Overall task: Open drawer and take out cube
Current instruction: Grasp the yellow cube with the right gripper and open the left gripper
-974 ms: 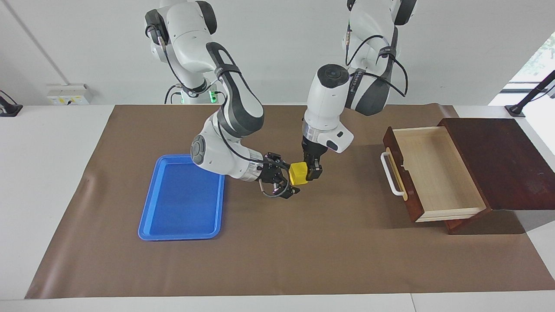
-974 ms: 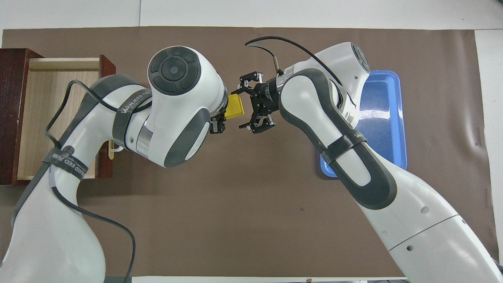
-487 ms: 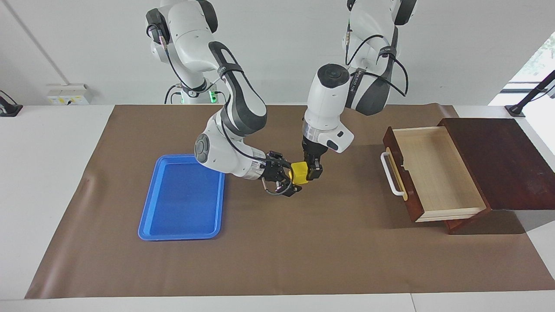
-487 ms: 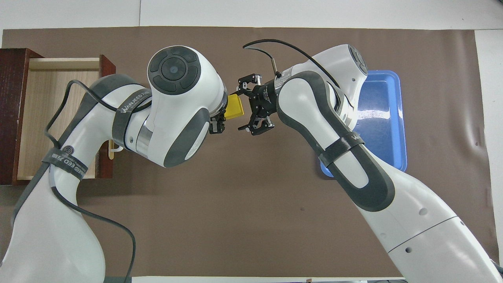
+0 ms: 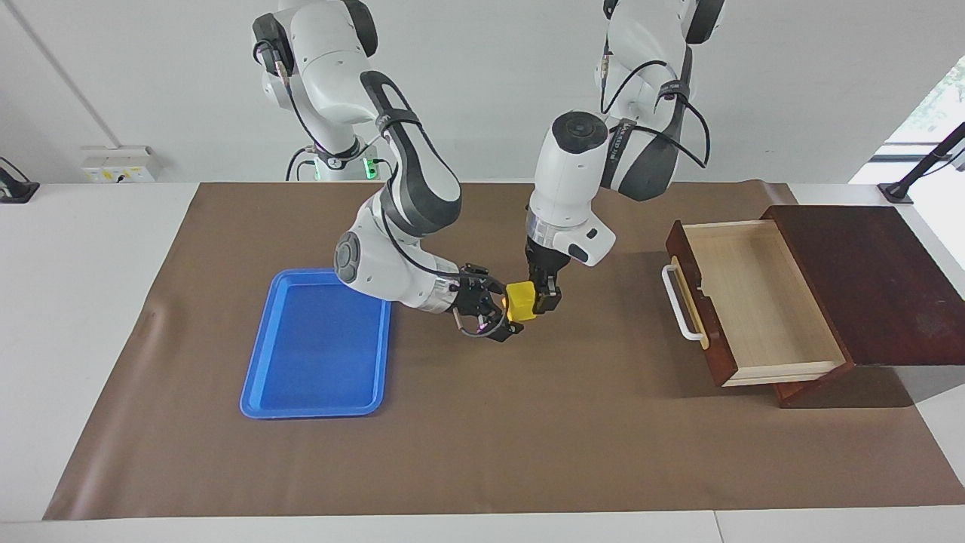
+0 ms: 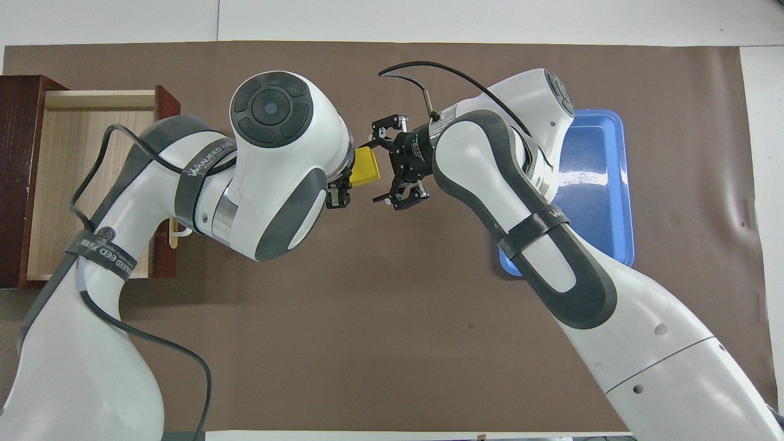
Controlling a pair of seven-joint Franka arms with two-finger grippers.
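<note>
A robotics lab: two white arms mounted by a white table [image 5: 90,317] spread with brown paper [image 5: 528,437], bare white wall above.

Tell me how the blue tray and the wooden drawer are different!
The blue tray is shiny plastic with low walls; the drawer is dark reddish-brown wood with a pale inside and taller walls. The drawer has a white bar handle; the tray has none. The tray lies flat at the right arm's end of the table; the drawer sticks out, pulled open, at the left arm's end. Both are rectangular and have nothing in them.
</note>
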